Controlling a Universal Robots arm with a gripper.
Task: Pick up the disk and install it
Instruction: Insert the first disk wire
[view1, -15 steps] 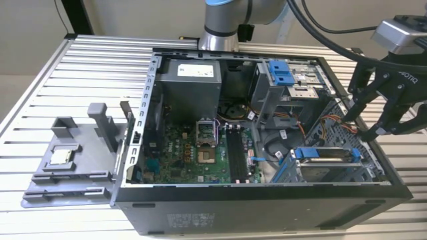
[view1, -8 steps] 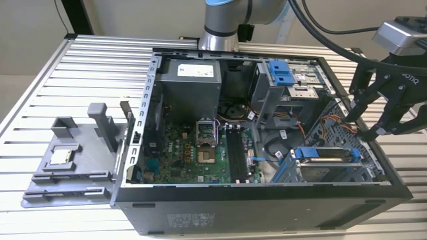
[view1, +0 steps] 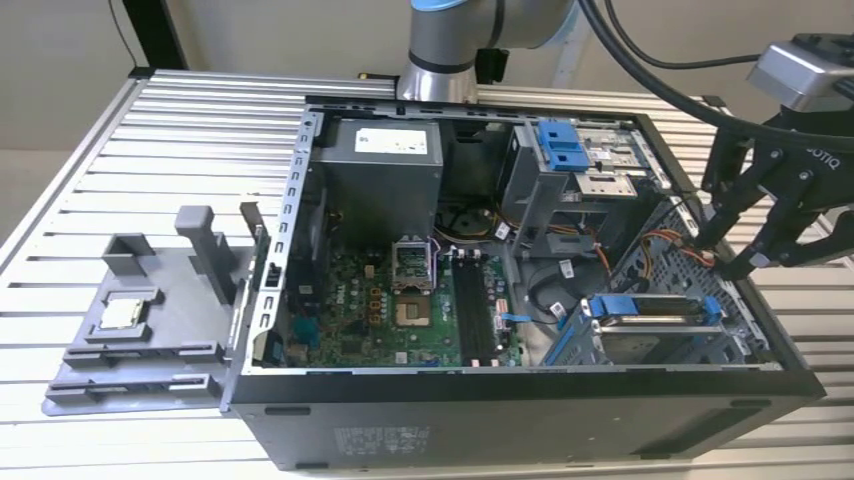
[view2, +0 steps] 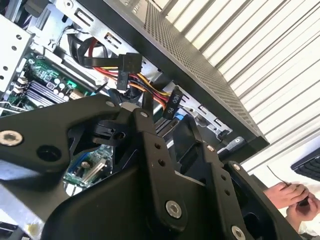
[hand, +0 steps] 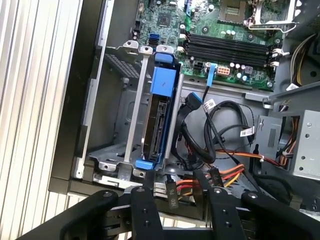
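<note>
The disk, silver-grey metal in a bright blue bracket, sits in the drive cage at the near right corner of the open computer case. In the first wrist view the disk stands edge-on between the cage rails. My gripper hovers over the case's right wall, up and to the exterior view's right of the disk, apart from it. Its black fingers stand open with nothing held; only power cables lie beyond the gap. In the second wrist view the gripper hangs over the same cables.
A grey fixture plate with a small square chip lies on the exterior view's left of the case. Inside are the motherboard, power supply and an upper bay with a blue latch. A person's hand rests beyond the table.
</note>
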